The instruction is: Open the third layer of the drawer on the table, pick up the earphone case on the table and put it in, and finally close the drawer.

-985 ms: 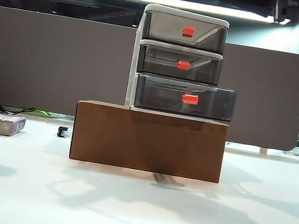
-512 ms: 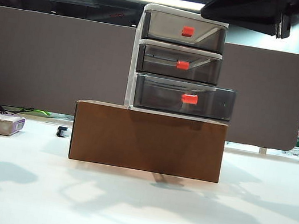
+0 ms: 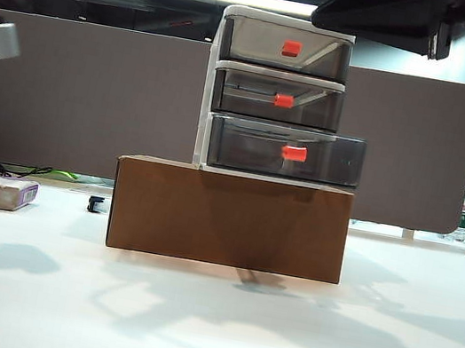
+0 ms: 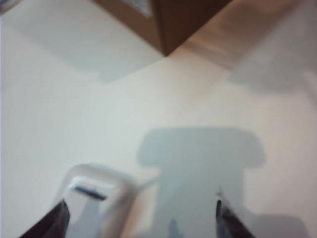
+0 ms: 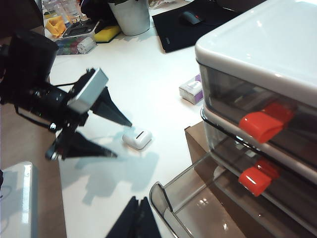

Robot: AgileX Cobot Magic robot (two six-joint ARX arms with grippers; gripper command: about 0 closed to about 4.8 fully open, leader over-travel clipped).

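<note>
From the front, the third layer (image 3: 283, 151) juts out of the drawer (image 3: 275, 97). The left gripper (image 4: 141, 220) hangs wide open over the earphone case (image 4: 94, 198) on the table (image 4: 59, 114). From the right wrist, the right gripper (image 5: 134, 218) looks pinched shut and empty beside the open tray.

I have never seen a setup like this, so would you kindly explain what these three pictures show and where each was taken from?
This is a two-armed robot at a white table. One picture looks across the table from a fixed camera; the other two come from cameras on the arms' wrists.

On a brown cardboard box stands the drawer, with the third layer pulled out. The earphone case lies on the table near a whitish block.

The left gripper, seen from the right wrist, is open and empty, hanging over the case. The left wrist view looks down on the case between its fingertips. The right gripper is shut, holding nothing, beside the open drawer.
</note>
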